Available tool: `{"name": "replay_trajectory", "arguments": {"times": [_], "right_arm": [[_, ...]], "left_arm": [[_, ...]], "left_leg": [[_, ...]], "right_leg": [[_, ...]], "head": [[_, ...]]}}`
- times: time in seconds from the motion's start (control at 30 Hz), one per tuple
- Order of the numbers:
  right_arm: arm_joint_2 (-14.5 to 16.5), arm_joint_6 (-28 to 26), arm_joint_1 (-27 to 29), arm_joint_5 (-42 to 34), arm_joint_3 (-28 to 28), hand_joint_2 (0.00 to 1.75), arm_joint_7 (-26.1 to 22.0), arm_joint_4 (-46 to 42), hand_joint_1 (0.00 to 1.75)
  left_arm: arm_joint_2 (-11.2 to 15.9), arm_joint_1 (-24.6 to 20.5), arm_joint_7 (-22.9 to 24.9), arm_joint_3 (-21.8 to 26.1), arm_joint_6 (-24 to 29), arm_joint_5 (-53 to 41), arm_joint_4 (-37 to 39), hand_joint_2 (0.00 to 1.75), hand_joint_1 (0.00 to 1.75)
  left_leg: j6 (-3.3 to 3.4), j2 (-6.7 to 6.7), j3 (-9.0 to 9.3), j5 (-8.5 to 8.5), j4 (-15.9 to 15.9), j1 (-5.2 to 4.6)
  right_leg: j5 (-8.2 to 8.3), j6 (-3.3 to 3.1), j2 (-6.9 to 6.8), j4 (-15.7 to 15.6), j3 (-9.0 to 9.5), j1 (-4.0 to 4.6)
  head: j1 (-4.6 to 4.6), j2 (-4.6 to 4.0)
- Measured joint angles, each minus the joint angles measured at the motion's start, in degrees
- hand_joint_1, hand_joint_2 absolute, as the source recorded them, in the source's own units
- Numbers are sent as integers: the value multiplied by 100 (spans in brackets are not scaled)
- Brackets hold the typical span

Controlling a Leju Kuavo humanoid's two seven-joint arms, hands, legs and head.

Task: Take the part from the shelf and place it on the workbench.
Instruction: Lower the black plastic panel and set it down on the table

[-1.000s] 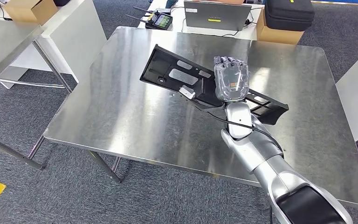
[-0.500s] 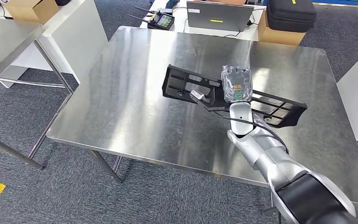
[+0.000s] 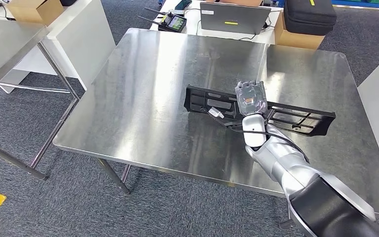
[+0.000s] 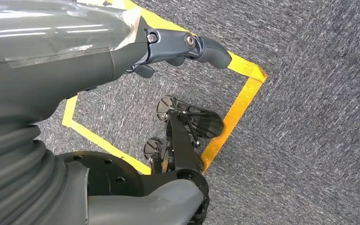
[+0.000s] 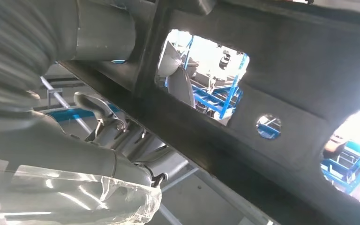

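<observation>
Head view shows the steel workbench [image 3: 143, 103] spanning most of the scene, its brushed top reflecting the room lights. Over its right half sits the black part [image 3: 296, 117], a long flat plastic panel with cut-out openings; its long axis runs across the bench, one end pointing toward the bench's middle and the other toward its right edge, that right end lying a little nearer the robot. Whether its underside touches the steel cannot be told. The right hand [image 3: 250, 98] grips the panel near its middle, fingers wrapped over the far edge, and the silver right arm [image 3: 281, 163] reaches in from the lower right. From the right wrist view the panel [image 5: 281, 93] passes close over the hand [image 5: 61, 154], with blue racking visible through its openings. Beyond the bench, on a white table, stand a grey laptop [image 3: 234, 19], a black case [image 3: 310, 15] on a cardboard box [image 3: 296, 37], and a handheld controller [image 3: 172, 22]. The left hand [image 4: 187, 47] hangs over grey carpet marked with yellow tape [image 4: 234, 117], fingers curled and holding nothing.
</observation>
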Motion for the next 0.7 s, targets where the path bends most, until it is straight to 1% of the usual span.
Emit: {"name": "replay_trajectory", "arguments": {"times": [0.13,0.23,0.3,0.43,0.57,0.63,0.7], "right_arm": [[5,0,-38,1,15,0,-10,60,0],[3,0,-75,1,-13,0,-49,84,0],[-2,-1,-86,0,-64,0,-94,95,0],[-22,16,-92,-41,-270,0,-270,109,0],[-31,170,-85,-354,-725,0,-680,108,0],[-18,370,-81,-779,-1072,0,-1094,77,0],[11,569,-60,-1232,-1552,0,-1574,3,0]], "left_arm": [[3,1,85,0,4,-16,0,0,0],[4,0,284,3,-59,11,1,0,0],[4,0,391,8,-108,31,1,0,0],[4,0,449,16,-135,40,0,0,0],[4,0,457,20,-134,38,1,0,0],[4,0,458,22,-139,33,1,0,0],[4,-1,460,25,-144,26,0,0,0]], "left_leg": [[13,1,7,2,1,-7],[25,7,34,-8,0,-8],[26,16,57,-15,0,-6],[26,37,89,-27,0,-5],[35,46,112,-33,-1,-5],[35,50,117,-34,-1,-4],[35,55,120,-34,-2,-4]], "right_leg": [[2,3,1,-4,9,0],[3,3,7,-15,33,-1],[2,3,14,-22,54,-1],[2,2,34,-24,79,-1],[3,2,45,-25,100,-1],[3,2,48,-25,105,-1],[3,1,52,-25,106,0]], "head": [[0,0],[0,0],[1,0],[-1,0],[-1,0],[0,0],[-1,0]]}}
